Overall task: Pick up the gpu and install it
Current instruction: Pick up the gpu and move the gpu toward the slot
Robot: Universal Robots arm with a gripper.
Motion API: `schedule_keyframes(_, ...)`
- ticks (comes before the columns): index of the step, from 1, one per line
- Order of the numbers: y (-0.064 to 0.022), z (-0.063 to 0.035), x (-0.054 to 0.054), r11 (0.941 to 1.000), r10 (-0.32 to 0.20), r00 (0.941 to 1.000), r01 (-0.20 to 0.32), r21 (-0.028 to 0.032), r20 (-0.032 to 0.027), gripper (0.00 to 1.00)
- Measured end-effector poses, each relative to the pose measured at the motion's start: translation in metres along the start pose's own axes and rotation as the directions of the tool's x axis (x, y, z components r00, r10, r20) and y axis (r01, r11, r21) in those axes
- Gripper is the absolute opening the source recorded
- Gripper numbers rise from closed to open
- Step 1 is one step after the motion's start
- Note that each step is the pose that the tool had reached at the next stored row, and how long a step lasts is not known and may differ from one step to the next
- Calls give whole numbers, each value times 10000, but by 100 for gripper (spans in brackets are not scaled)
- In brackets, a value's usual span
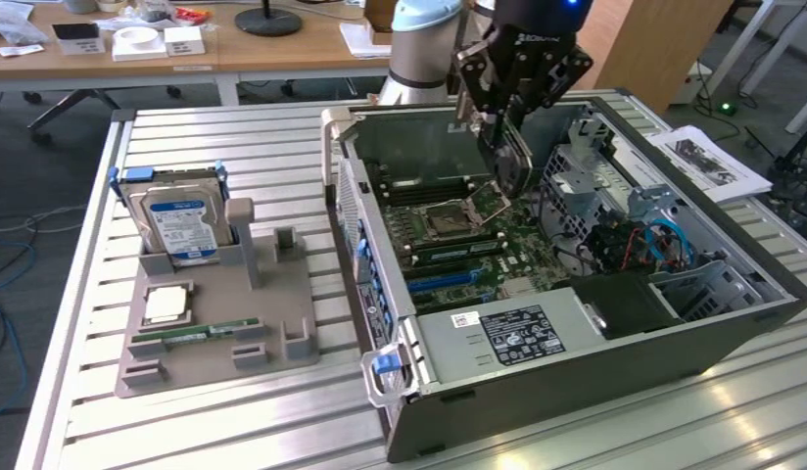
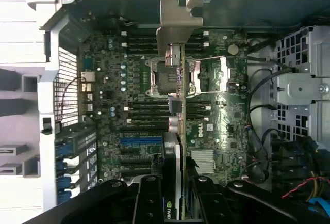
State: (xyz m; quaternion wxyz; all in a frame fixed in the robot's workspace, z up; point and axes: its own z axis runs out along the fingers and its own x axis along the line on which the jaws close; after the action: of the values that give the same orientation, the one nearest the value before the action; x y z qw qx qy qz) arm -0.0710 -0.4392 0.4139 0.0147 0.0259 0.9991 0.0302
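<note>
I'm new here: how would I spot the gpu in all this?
Find the open computer case on the slatted metal table; over its motherboard hangs the robot's hand. The gpu is the thin dark card clamped in it. Unlike the silver hard drive and green RAM stick outside the case, it carries a grey metal end bracket.

The jaws hold the gpu point(image 1: 509, 163) over the motherboard point(image 1: 472, 238) in the open case point(image 1: 613, 382).

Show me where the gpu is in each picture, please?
Exterior view: the gpu hangs from the gripper, above the open computer case.
Wrist view: the gpu is seen edge-on, clamped in the gripper, in front of the motherboard.
Shared landmark: the CPU socket, just beyond the card.
</note>
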Motion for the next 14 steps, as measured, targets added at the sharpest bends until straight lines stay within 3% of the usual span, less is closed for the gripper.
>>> schedule_keyframes(14, 30, 19, -605, 10000, -4, 10000, 4, -14, -1, 27)
